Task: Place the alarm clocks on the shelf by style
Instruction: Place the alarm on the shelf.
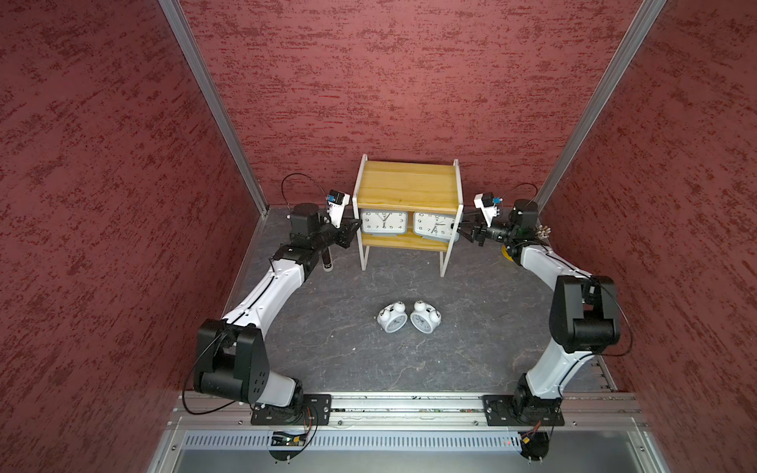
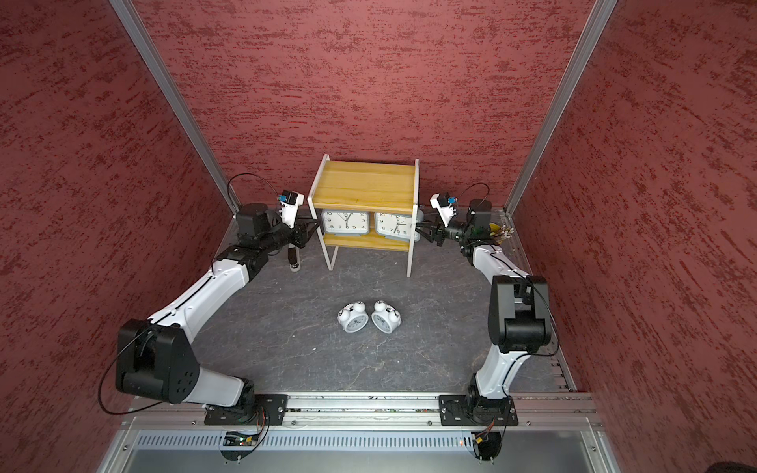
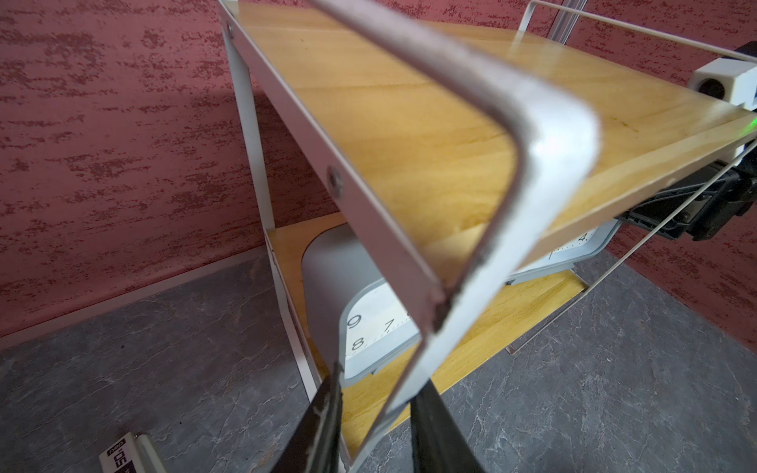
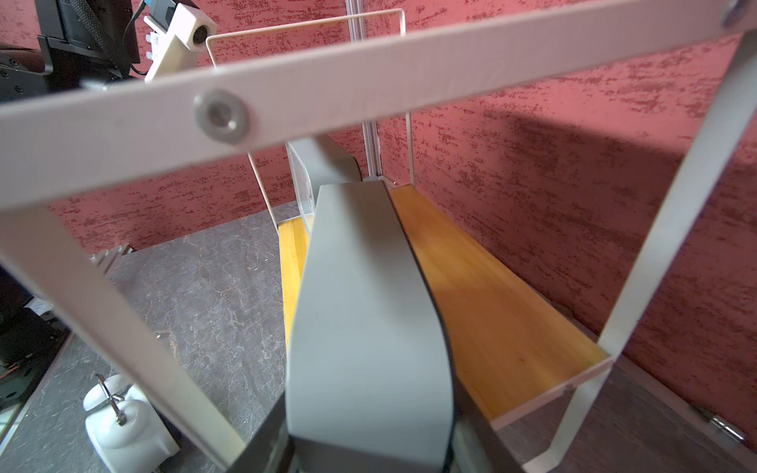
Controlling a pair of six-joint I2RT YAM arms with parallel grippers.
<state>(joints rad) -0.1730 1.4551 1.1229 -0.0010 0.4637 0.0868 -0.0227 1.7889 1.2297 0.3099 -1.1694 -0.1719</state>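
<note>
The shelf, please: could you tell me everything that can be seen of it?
The shelf is a two-tier rack: two yellowish wooden boards in a thin white metal frame, standing upright on the table near the back wall. Its top board is bare. The lower tier holds two grey clocks facing forward, the left clock and the right clock. The left gripper seems to clasp its left side frame; the right gripper reaches through the right side, holding the right clock.

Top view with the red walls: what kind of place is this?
Most likely a robot practice booth, not a home: a left arm and a right arm bolted to a metal rail, red panels boxing in a small table, and a shelf of grey clocks as props.
</note>
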